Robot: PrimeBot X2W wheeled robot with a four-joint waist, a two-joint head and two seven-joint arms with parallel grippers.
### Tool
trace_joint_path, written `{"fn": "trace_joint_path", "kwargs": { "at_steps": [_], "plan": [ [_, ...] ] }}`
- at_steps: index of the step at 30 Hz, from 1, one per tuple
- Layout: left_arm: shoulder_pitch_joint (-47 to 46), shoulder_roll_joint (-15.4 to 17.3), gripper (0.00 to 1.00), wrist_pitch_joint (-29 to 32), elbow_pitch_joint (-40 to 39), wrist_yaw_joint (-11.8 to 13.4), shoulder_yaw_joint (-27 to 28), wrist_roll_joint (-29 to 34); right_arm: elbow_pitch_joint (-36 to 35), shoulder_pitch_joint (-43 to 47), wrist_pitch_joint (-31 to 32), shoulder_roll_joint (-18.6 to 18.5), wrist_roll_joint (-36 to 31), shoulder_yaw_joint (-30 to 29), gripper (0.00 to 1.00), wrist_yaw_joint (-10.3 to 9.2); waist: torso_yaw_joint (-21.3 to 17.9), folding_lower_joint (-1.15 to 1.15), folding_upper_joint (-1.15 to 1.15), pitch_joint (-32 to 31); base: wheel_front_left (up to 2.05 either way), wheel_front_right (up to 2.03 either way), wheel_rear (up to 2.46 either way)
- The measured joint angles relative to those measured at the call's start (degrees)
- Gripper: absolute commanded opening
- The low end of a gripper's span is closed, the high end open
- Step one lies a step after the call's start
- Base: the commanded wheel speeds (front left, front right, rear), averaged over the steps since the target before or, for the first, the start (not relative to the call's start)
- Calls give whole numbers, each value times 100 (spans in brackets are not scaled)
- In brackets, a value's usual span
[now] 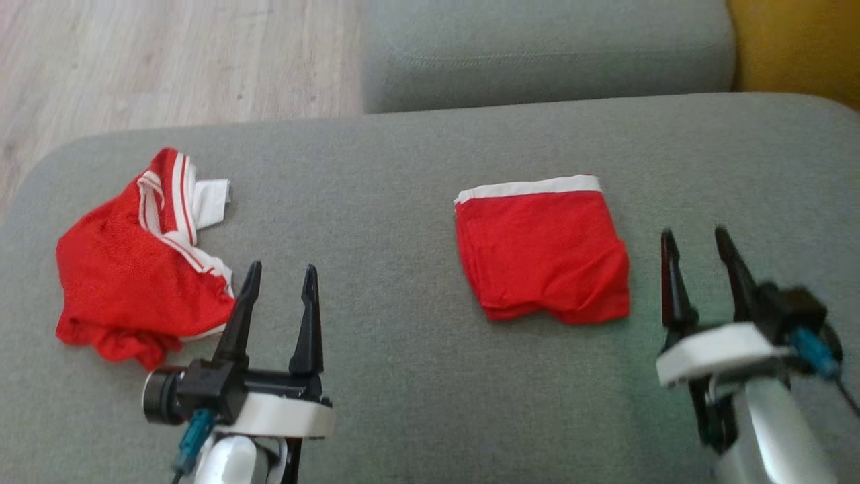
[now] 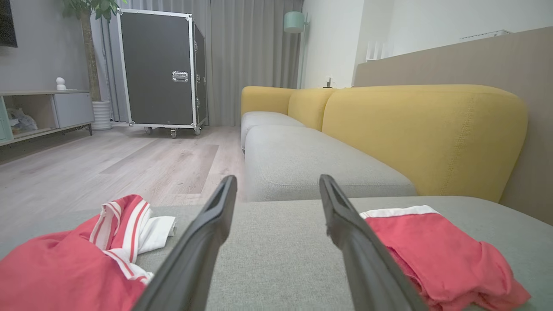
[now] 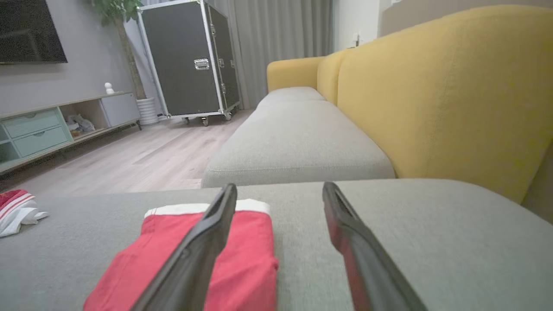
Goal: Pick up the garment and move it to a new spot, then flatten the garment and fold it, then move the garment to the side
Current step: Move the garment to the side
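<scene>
A folded red garment (image 1: 543, 252) with a white waistband lies flat on the grey sofa cushion (image 1: 403, 376), right of centre; it also shows in the left wrist view (image 2: 436, 255) and the right wrist view (image 3: 242, 255). My right gripper (image 1: 699, 259) hovers open just to its right, with nothing between its fingers. My left gripper (image 1: 281, 282) is open and empty, between the folded garment and a crumpled red and white garment (image 1: 134, 269) at the left.
The sofa's yellow backrest (image 3: 445, 95) rises along the right. A second grey cushion (image 1: 544, 47) lies beyond. Wooden floor (image 1: 154, 60) is past the cushion's far left edge. A black wheeled case (image 2: 160, 69) stands across the room.
</scene>
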Motion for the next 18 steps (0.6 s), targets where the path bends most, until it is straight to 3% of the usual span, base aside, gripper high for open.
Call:
{"fn": "trace_joint_path", "kwargs": {
  "at_steps": [6,18],
  "plan": [
    [160,3,100,0,-4,-47,2,137,-423,808,0,53,162,83,100,0,-112,0,0,-134,0,0,0],
    [232,7,100,0,0,-53,88,348,-636,848,0,67,204,146,100,0,-52,1,0,-137,0,0,0]
  ]
}}
